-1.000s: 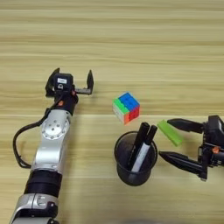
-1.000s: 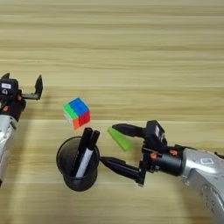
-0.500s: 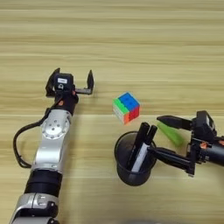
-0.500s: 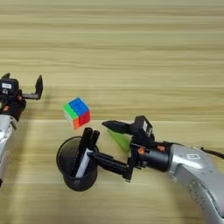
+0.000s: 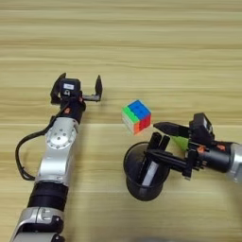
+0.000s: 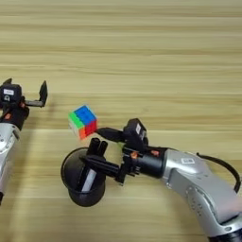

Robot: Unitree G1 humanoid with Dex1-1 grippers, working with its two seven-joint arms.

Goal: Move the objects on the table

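My right gripper [image 5: 159, 141] spread open at black mesh pen cup [image 5: 144, 175], one finger over its rim, other near multicoloured puzzle cube [image 5: 136, 116]. Flat bright-green block [image 5: 180, 141] mostly hidden behind it. Left gripper [image 5: 78, 86] open, idle on wood-grain table [image 5: 142, 47].

A: We see the puzzle cube [image 5: 137, 116] and pen cup [image 5: 145, 176] close together, green block [image 5: 180, 141] wedged beside them.
B: We've bare table [image 5: 142, 42] beyond; left gripper [image 5: 79, 88] there.
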